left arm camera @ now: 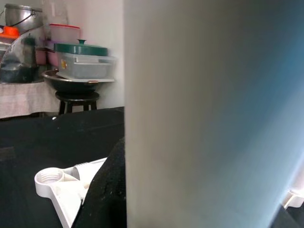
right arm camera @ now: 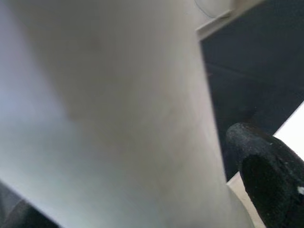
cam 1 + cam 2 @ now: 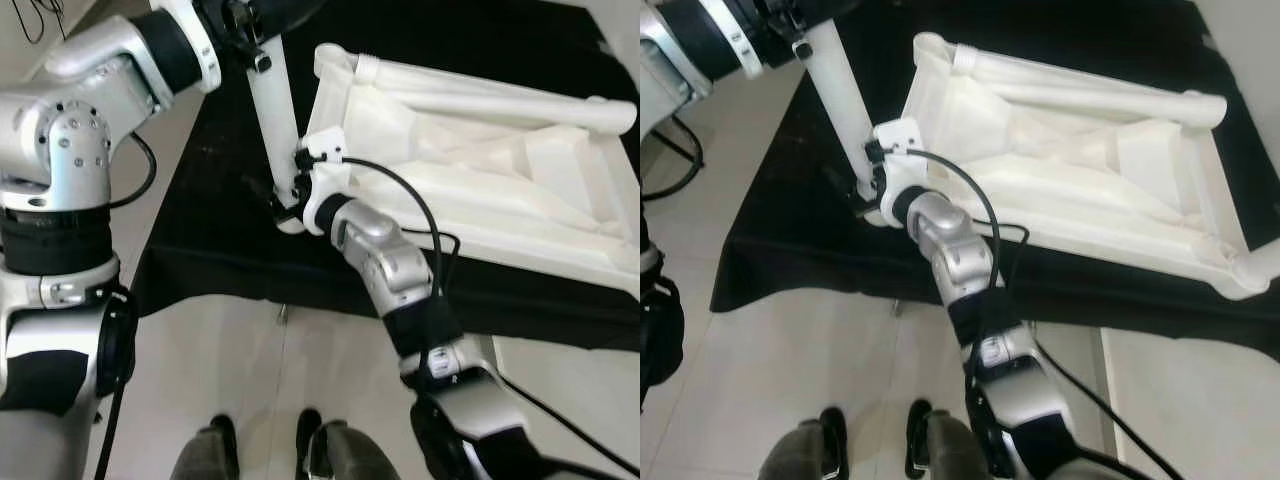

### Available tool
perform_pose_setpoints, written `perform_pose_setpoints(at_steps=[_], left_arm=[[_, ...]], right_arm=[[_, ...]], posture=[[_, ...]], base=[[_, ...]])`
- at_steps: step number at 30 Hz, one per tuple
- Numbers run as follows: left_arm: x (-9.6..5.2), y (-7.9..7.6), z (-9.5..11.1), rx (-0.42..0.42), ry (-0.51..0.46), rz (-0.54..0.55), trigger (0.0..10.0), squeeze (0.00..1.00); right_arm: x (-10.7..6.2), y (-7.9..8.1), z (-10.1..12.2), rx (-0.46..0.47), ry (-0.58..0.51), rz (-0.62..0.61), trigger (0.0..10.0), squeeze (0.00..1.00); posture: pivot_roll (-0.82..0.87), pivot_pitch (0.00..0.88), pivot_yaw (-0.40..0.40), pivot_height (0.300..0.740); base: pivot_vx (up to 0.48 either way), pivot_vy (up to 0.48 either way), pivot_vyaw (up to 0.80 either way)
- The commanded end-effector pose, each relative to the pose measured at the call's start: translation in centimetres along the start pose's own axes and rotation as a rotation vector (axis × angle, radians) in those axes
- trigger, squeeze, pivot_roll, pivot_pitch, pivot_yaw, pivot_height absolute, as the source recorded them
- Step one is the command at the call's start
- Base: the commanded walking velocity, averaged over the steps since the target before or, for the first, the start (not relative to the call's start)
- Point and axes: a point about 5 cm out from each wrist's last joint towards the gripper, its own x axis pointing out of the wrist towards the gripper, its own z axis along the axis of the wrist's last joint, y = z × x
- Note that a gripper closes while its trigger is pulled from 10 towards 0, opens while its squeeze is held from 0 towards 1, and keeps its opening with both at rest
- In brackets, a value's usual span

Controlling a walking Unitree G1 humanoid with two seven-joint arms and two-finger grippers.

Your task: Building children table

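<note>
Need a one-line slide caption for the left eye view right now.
Both end effectors, left and right, hold a white table leg beside the upturned white tabletop on black cloth.

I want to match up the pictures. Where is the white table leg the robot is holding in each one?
Left eye view: table leg, upper middle, slanting over the black cloth.
Right eye view: upper left.
Left wrist view: broad white column, very close.
Right wrist view: close up.
Shared landmark: the black cloth.
</note>
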Motion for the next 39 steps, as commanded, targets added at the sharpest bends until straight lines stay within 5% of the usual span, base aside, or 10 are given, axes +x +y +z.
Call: perform_pose_setpoints(at_steps=[1,9,13,14,30,31,32,36,37,39], left_arm=[[0.9,-2.5,-1.4,-0.061,0.06,-0.206,0.0,0.0],[0.7,-3.1,-1.9,-0.061,0.092,-0.296,0.0,0.0],[0.6,-3.3,-2.0,-0.06,0.104,-0.315,0.0,0.0],[0.5,-3.3,-2.2,-0.056,0.111,-0.323,0.0,0.0],[0.4,-3.6,-2.6,-0.045,0.113,-0.391,0.0,0.0],[0.4,-3.5,-2.5,-0.047,0.102,-0.386,2.9,0.0],[0.6,-3.1,-2.5,-0.046,0.087,-0.345,10.0,1.0],[1.1,-2.1,-2.2,-0.037,0.056,-0.235,10.0,1.0],[1.2,-1.9,-2.0,-0.028,0.054,-0.22,10.0,0.0],[1.2,-1.9,-2.0,-0.028,0.054,-0.22,10.0,0.0]], right_arm=[[0.8,0.3,2.6,-0.046,-0.053,0.108,10.0,0.0],[1.2,2.1,5.3,-0.026,-0.148,0.395,10.0,0.0],[1.4,2.4,5.4,-0.039,-0.135,0.434,7.3,0.0],[1.6,2.6,5.4,-0.048,-0.126,0.456,0.0,0.0],[2.2,2.5,4.9,-0.106,-0.059,0.505,0.0,0.0],[2.2,2.5,4.9,-0.104,-0.057,0.498,0.0,0.0],[2.3,2.4,4.8,-0.097,-0.057,0.483,0.0,0.0],[2.5,2.2,4.6,-0.071,-0.06,0.432,0.0,0.0],[2.6,2.0,4.5,-0.058,-0.057,0.4,0.0,0.0],[2.6,2.0,4.5,-0.058,-0.057,0.4,0.0,0.0]], posture=[[-0.14,0.289,-0.112,0.74],[-0.13,0.286,-0.107,0.74],[-0.13,0.286,-0.107,0.74],[-0.13,0.283,-0.105,0.74],[-0.13,0.273,-0.102,0.74],[-0.13,0.274,-0.102,0.74],[-0.14,0.277,-0.101,0.74],[-0.14,0.281,-0.101,0.74],[-0.14,0.283,-0.101,0.74],[-0.14,0.283,-0.101,0.74]], base=[[0.0,0.0,0.0],[0.0,0.0,0.0],[0.0,0.0,0.0],[0.0,0.0,0.0],[0.0,0.0,0.0],[0.0,0.0,0.0],[0.0,0.0,0.0],[0.0,0.0,0.0],[0.0,0.0,0.0],[0.0,0.0,0.0]])
